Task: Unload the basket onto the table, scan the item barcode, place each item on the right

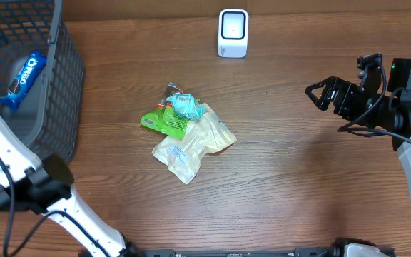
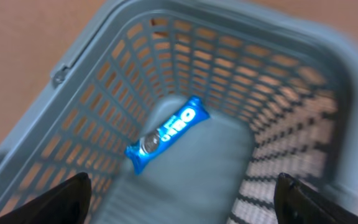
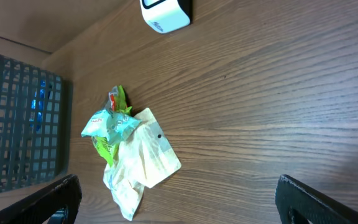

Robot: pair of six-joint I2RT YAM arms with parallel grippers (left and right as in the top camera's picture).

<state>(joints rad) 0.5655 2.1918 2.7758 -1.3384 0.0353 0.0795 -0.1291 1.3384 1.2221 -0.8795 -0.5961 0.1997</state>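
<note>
Packets (image 1: 191, 139) heaped mid-worktop (image 1: 298, 185), near scanner (image 1: 233, 32); Oreo (image 2: 166, 134) in basket (image 2: 92, 124). Packets likely light, soft, slippery film: pinch teal packet (image 1: 186, 106) by sealed edge. Left gripper (image 2: 185, 202) over basket, jaws released, empty; right gripper (image 3: 179, 199) over bare worktop, also open and empty.

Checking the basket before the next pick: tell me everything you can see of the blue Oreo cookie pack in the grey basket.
The blue Oreo cookie pack is a slim, glossy plastic-film sleeve with white lettering and a cookie picture near one end. It looks intact. It lies logo up, diagonally on the solid floor of the grey mesh plastic basket, the only item inside. Nothing but the basket touches it, and no barcode shows on the upturned face.
</note>
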